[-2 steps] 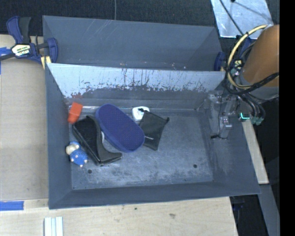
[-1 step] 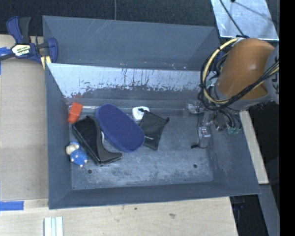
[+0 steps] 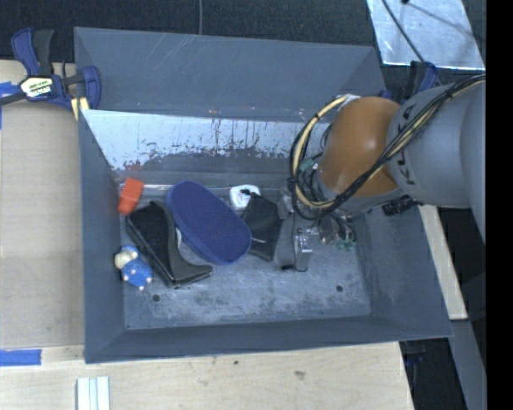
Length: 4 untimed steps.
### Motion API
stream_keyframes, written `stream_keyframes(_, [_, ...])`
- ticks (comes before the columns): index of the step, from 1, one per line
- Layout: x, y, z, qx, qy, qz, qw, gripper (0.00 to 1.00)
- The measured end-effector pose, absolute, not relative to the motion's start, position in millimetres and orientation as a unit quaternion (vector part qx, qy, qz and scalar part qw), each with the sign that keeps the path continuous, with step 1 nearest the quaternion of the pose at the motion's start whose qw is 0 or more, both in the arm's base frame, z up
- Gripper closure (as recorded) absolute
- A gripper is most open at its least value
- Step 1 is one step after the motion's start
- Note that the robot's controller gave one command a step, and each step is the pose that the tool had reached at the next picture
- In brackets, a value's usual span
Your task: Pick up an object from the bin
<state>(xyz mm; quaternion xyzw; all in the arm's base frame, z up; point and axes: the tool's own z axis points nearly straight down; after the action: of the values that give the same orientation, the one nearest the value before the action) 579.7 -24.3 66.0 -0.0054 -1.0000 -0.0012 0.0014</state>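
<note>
- Black is the colour of the angular item (image 3: 261, 225) that lies nearest the gripper (image 3: 297, 254). It is found near the middle of the bin floor, at the right end of a small heap.
- It is judged the likeliest thing to be picked, though no grip on it is shown.
- The gripper is seen low in the bin, just beside the angular item's right edge and close to the bare floor. Whether it is open or closed cannot be told, and nothing is seen held in it.
- A white piece (image 3: 242, 196) is noted at the angular item's upper left, apparently touching it.
- A large dark-blue oval (image 3: 207, 222) is pressed against the item's left side and overlaps a flat black slab (image 3: 161, 244).
- An orange block (image 3: 130, 196) and a small blue-and-cream figure (image 3: 133, 268) are recorded at the far left, well apart from the gripper.
- The grey bin (image 3: 239, 319) is left bare along its front and right.
- Risk: an empty closure is judged possible, since the gripper appears set beside the item and not over it.
- Risk: the item could be pushed under the dark-blue oval if it is caught edge-on.
- Risk: the white piece could be dragged along if it is caught with the item.
</note>
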Motion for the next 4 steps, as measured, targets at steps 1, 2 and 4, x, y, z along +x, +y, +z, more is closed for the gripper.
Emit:
stream_keyframes(1, [533.4, 43, 76, 0.018, -1.0, -0.001, 0.001, 0.0])
stream_keyframes(2, [535.9, 38, 76, 0.015, -1.0, 0.0, -0.001, 1.0])
stream_keyframes(4, [542.8, 15, 279, 0.066, -0.998, 0.001, -0.007, 1.0])
